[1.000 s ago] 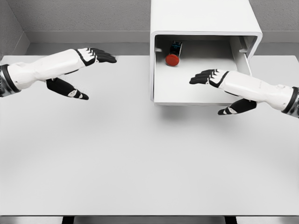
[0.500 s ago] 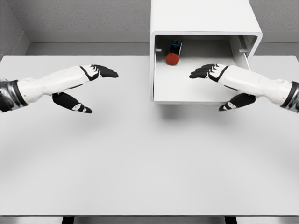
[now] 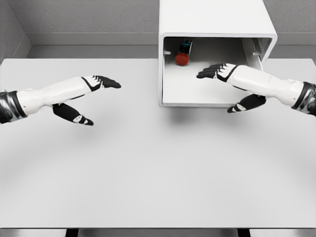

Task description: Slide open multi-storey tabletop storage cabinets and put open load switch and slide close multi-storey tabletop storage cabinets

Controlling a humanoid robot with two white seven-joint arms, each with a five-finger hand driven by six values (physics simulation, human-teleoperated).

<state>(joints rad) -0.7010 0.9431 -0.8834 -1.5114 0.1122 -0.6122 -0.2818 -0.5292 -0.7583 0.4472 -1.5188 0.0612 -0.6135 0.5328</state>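
A white storage cabinet point(image 3: 217, 17) stands at the back of the table, its drawer point(image 3: 197, 96) pulled out toward me. Inside the drawer, at the back left, lies the load switch point(image 3: 182, 57), dark with a red round knob. My right hand point(image 3: 213, 72) hovers over the drawer's middle, fingers stretched out flat and holding nothing, its thumb point(image 3: 245, 104) hanging by the drawer's front right corner. My left hand point(image 3: 101, 82) floats open above the table, well left of the cabinet, fingers extended toward the right.
The white table point(image 3: 148, 173) spreads out in front of the cabinet. A grey wall point(image 3: 89, 19) runs behind it, and the table's front edge lies near the bottom of the view.
The drawer has slid partway back into the cabinet, carrying the switch with it. My right hand has risen and shifted back. My left arm has dropped lower and pulled slightly leftward.
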